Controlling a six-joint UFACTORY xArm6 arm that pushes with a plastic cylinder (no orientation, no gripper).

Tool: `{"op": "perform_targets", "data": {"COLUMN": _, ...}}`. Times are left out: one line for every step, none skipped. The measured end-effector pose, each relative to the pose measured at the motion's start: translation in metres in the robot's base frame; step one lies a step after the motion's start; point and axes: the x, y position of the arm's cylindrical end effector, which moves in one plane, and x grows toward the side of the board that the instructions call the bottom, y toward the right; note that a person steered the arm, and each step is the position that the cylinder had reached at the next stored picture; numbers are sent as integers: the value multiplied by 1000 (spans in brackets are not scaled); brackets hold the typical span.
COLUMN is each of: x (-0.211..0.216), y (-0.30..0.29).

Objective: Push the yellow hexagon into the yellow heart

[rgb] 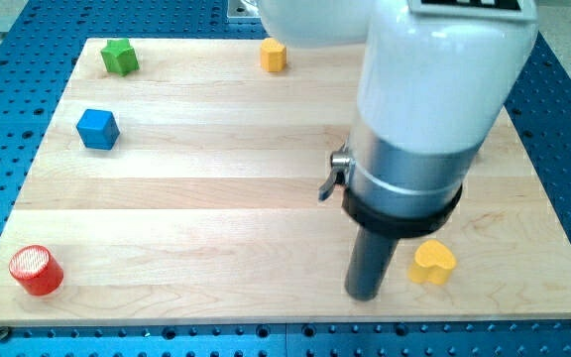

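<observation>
The yellow hexagon (274, 56) sits near the view's top edge of the wooden board, a little left of centre. The yellow heart (432, 262) lies at the view's lower right, near the bottom edge. My tip (364, 295) rests on the board just to the left of the yellow heart, with a small gap between them. The tip is far below and to the right of the yellow hexagon. The arm's white and grey body hides the board's upper right part.
A green star-shaped block (120, 57) sits at the top left corner. A blue cube (97, 129) lies below it on the left. A red cylinder (36, 270) stands at the bottom left corner. The wooden board (186, 218) lies on a blue perforated table.
</observation>
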Motion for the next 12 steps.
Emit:
{"op": "perform_targets", "data": {"x": -28, "y": 54}}
{"op": "perform_targets", "data": {"x": -30, "y": 83}}
{"op": "perform_targets", "data": {"x": -62, "y": 107}}
{"op": "perform_targets", "data": {"x": -137, "y": 101}}
{"op": "perform_targets", "data": {"x": -183, "y": 64}}
{"op": "perform_targets", "data": {"x": -256, "y": 43}}
{"op": "perform_targets", "data": {"x": -325, "y": 23}}
{"op": "perform_targets", "data": {"x": -388, "y": -4}}
{"op": "perform_targets", "data": {"x": -396, "y": -65}}
{"op": "perform_targets", "data": {"x": -372, "y": -125}}
{"op": "perform_targets", "data": {"x": -334, "y": -134}}
{"op": "perform_targets", "data": {"x": -316, "y": -123}}
